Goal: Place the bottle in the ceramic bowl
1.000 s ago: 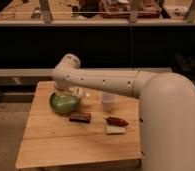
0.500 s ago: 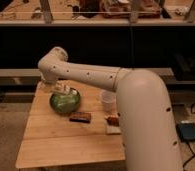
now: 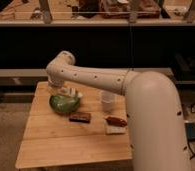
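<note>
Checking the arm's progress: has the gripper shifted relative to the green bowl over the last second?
Yes. The gripper has swung leftward along the table: it began beside the ceramic bowl's right rim and now sits over the bowl's far side.

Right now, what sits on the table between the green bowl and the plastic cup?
In the camera view, only bare wooden table lies between the ceramic bowl and the cup. The hand hovers over the bowl, with the bottle there.

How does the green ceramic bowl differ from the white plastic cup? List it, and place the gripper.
The ceramic bowl is green, wide and shallow; the plastic cup is translucent white, narrow and taller. The bowl sits under the gripper, which hangs just over its rim with the bottle there; the cup stands apart to the right. Both rest upright on the wooden table.
</note>
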{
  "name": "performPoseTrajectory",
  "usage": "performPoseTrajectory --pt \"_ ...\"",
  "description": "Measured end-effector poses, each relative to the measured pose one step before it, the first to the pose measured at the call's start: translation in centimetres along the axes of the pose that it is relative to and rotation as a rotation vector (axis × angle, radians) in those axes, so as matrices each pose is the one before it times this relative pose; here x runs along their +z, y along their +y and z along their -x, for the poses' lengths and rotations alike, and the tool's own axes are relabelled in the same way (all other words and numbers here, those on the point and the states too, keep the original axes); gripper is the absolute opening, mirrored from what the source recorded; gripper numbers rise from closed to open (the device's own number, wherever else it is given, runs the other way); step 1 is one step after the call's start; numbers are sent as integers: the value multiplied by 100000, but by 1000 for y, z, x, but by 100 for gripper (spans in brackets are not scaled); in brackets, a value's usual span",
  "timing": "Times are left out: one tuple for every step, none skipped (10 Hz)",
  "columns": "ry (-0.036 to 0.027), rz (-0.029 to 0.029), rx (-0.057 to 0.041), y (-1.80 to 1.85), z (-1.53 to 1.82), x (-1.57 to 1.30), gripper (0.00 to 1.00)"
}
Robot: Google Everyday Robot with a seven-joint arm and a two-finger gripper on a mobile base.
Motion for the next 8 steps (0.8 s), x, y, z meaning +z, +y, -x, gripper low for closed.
performPoseTrajectory --pt "-624 977 1377 427 -307 547 54" --pt "607 32 1479 288 -286 741 54" --pt "708 570 1822 711 -707 1308 54" --pt "-282 0 446 337 -662 716 54" --pt "-556 -221 -363 -44 -213 354 54" --pt "-943 -469 -1223 -196 165 114 54" --pt "-1095 368 649 363 259 -207 54" --pt "344 -375 2052 153 -455 -282 54"
